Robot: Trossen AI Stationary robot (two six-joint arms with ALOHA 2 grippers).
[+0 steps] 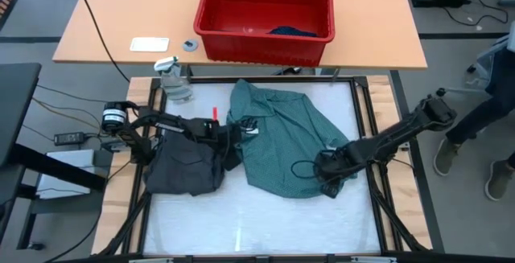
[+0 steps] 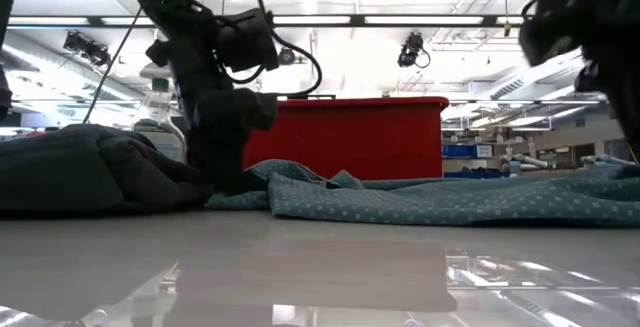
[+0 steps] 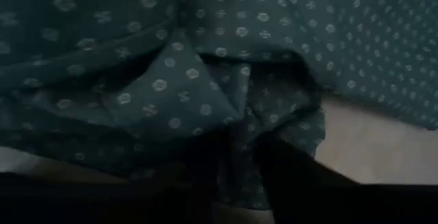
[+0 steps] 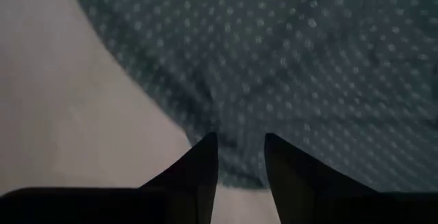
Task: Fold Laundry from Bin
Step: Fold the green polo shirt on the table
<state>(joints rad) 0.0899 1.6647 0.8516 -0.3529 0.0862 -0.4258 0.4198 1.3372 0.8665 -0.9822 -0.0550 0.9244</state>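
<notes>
End effectors (image 3: 233, 166) (image 4: 241, 166) close in on soft dotted teal T-shirt (image 1: 282, 138).

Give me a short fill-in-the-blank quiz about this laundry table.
1. The bin behind the work surface is coloured ____.
2. The dark grey piece lies on the ____ arm's side of the teal dotted shirt.
3. The right gripper meets the shirt at its ____.

Missing words: red; left; edge

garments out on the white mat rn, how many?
2: teal dotted shirt mid-mat, dark grey piece to its left. A blue piece sits in the red bin; more may be hidden.
</notes>
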